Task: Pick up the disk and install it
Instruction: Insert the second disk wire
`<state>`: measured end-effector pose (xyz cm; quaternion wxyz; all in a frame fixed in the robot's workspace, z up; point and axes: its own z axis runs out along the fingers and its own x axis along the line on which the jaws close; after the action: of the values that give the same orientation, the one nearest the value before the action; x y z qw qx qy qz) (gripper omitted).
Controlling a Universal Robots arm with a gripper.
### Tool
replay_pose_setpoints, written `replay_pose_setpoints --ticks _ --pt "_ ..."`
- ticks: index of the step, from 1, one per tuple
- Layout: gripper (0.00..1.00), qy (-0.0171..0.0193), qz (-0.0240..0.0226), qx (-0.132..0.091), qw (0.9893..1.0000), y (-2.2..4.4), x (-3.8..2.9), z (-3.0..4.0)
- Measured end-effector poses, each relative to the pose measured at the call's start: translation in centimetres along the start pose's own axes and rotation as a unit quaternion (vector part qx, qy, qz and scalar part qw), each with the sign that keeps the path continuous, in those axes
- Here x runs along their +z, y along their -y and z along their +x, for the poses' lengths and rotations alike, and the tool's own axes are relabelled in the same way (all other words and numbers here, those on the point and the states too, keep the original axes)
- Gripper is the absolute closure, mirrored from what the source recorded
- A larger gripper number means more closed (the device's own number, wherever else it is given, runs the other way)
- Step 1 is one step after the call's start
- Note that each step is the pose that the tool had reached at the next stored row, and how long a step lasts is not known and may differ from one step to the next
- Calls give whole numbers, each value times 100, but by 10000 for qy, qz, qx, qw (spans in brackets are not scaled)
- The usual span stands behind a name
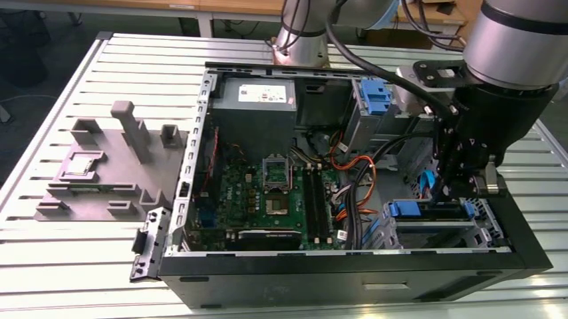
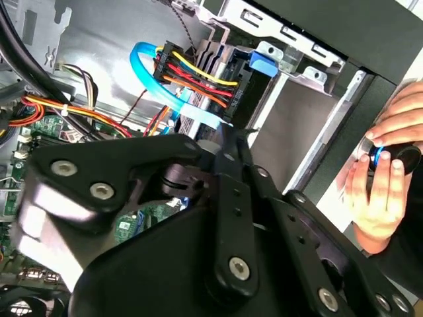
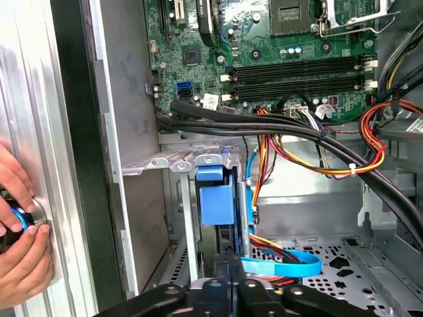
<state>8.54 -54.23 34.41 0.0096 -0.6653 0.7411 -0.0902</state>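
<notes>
gripper point(image 3: 228, 290): low inside the open computer case, right at the drive bay; can't tell from these views whether it's apart, together or clamped on anything
disk point(image 3: 215, 198): looks like it stands on edge in the bay slot just ahead of the gripper, blue carrier end facing out; how deep it sits is hidden
handling: my read is stiff, fairly heavy for its size, shock-sensitive; metal faces likely slippery; the plastic carrier rails flex a bit; take hold across the flat faces near the outer end, clear of the connector edge and the label
drive bay point(image 3: 175, 160): grey sheet metal; edges close on both sides of the carrier
blue cable point(image 3: 284, 267): flat, looped just beside the slot; could snag
wire bundle point(image 3: 344, 165): orange, red and yellow leads plus thick black cables crossing beyond the bay
motherboard point(image 3: 297, 59): furthest back; empty memory slots visible
hand point(image 3: 20, 247): a person's, outside the case wall, on a blue-ringed button
</notes>
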Motion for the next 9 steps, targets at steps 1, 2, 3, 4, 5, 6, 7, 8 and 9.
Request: replay_pose_setpoints --ticks 1,2,3,4,5,6,7,8,9 --pt "85 0 0 0 10000 0 -1 0" --pt "89 -2 -1 -1 10000 1 -2 0" --pt "89 -2 -1 -1 10000 1 -3 0" --pt "89 -2 -1 -1 10000 1 -3 0" --pt "89 -2 -1 -1 10000 1 -2 0" --pt "89 -2 -1 -1 10000 0 -2 0" --pt "89 -2 -1 -1 10000 1 -3 0" --pt "89 -2 -2 -1 10000 1 -3 0" --pt "89 -2 -2 -1 10000 1 -3 0"
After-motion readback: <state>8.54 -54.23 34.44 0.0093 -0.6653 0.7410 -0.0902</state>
